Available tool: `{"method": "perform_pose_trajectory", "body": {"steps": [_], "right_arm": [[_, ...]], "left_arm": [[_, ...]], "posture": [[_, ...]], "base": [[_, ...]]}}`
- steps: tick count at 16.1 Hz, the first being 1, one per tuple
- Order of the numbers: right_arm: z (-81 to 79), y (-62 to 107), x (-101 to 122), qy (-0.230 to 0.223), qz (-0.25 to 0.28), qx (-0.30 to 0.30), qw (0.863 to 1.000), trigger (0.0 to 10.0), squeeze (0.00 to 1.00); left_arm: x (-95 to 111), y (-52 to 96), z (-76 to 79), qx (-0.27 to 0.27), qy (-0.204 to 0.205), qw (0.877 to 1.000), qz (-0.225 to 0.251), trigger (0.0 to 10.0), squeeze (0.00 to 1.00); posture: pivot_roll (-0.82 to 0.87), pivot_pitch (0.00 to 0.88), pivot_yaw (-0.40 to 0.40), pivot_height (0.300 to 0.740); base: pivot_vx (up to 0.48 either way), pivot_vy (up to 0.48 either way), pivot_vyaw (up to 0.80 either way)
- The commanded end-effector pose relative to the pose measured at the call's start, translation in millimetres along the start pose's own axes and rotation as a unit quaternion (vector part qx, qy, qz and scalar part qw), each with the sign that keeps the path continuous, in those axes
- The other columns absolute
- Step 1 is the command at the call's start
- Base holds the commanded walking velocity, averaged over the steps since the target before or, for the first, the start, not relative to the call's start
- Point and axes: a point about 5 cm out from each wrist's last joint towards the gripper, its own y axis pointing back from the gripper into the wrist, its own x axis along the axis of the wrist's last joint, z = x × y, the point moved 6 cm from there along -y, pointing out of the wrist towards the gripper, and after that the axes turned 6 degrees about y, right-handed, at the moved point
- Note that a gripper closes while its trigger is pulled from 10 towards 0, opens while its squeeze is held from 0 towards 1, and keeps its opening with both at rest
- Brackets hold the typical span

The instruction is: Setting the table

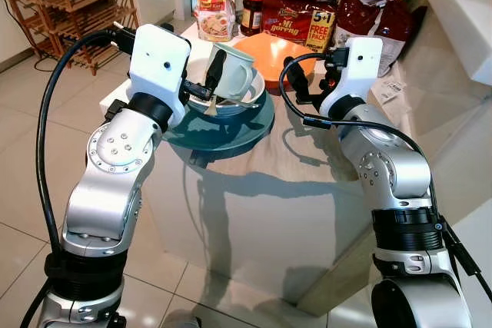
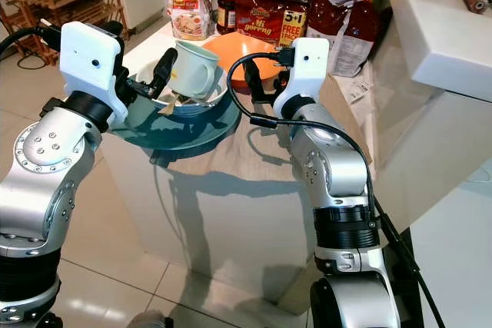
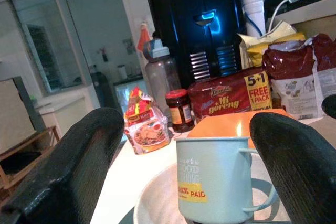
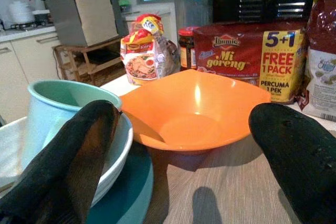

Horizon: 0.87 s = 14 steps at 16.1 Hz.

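A pale green mug (image 1: 234, 71) with a yellow sticker stands tilted inside a white bowl (image 1: 256, 91), which rests on a teal plate (image 1: 223, 132) at the table's near left. My left gripper (image 1: 207, 78) is open at the mug's left side, one black finger (image 1: 214, 65) close to its wall. The mug (image 3: 210, 179) sits between and beyond both fingers in the left wrist view. An orange square bowl (image 4: 194, 111) lies just behind the plate. My right gripper (image 4: 184, 129) is open, low over the wooden tabletop (image 1: 300, 167), facing that orange bowl with nothing held.
Noodle packs (image 1: 300, 22), a jam jar (image 1: 252, 11), a snack bag (image 1: 215, 9) and red bags (image 1: 380, 24) line the table's back. A wooden rack (image 1: 69, 5) stands far left. A white counter (image 2: 438, 28) rises on the right. A receipt (image 1: 392, 90) lies near it.
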Motion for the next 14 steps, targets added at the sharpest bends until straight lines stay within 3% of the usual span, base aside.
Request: {"method": "perform_pose_trajectory", "body": {"steps": [1, 2, 3, 6, 10, 13, 14], "right_arm": [[7.2, -1.0, 1.1, -0.003, -0.001, -0.013, 1.0, 10.0, 0.0], [13.3, -3.4, -4.7, -0.032, -0.009, -0.03, 0.999, 10.0, 0.0], [17.2, -6.3, -9.6, -0.054, -0.018, -0.04, 0.998, 10.0, 1.0], [32.9, -27.6, -16.2, -0.099, -0.047, -0.077, 0.991, 10.0, 1.0], [44.0, -51.2, -4.7, -0.221, -0.059, -0.106, 0.968, 10.0, 1.0], [46.7, -59.3, -8.4, -0.245, -0.093, -0.123, 0.957, 10.0, 1.0], [46.2, -60.8, -10.6, -0.249, -0.105, -0.128, 0.954, 10.0, 0.72]], "left_arm": [[2.0, 0.2, 4.8, -0.011, -0.006, 1.0, 0.0, 10.0, 0.0], [1.3, -0.1, 6.3, -0.017, -0.008, 1.0, -0.002, 10.0, 0.0], [1.0, -0.1, 7.3, -0.021, -0.011, 1.0, -0.003, 10.0, 0.0], [4.7, 1.7, 16.0, -0.058, -0.029, 0.998, 0.003, 10.0, 0.0], [16.1, 13.7, 42.1, -0.144, -0.047, 0.988, 0.018, 10.0, 0.0], [17.5, 13.7, 42.8, -0.149, -0.054, 0.987, 0.018, 10.0, 0.0], [18.6, 14.7, 42.7, -0.151, -0.054, 0.987, 0.018, 10.0, 0.0]], "posture": [[0.12, 0.031, -0.079, 0.74], [0.12, 0.035, -0.074, 0.74], [0.12, 0.035, -0.074, 0.74], [0.14, 0.048, -0.086, 0.74], [0.15, 0.059, -0.096, 0.74], [0.16, 0.065, -0.103, 0.74], [0.16, 0.068, -0.105, 0.74]], "base": [[0.0, 0.0, 0.0], [0.0, 0.0, 0.0], [0.0, 0.0, 0.0], [0.0, 0.0, 0.0], [0.0, 0.0, 0.0], [0.0, 0.0, 0.0], [0.0, 0.0, 0.0]]}}
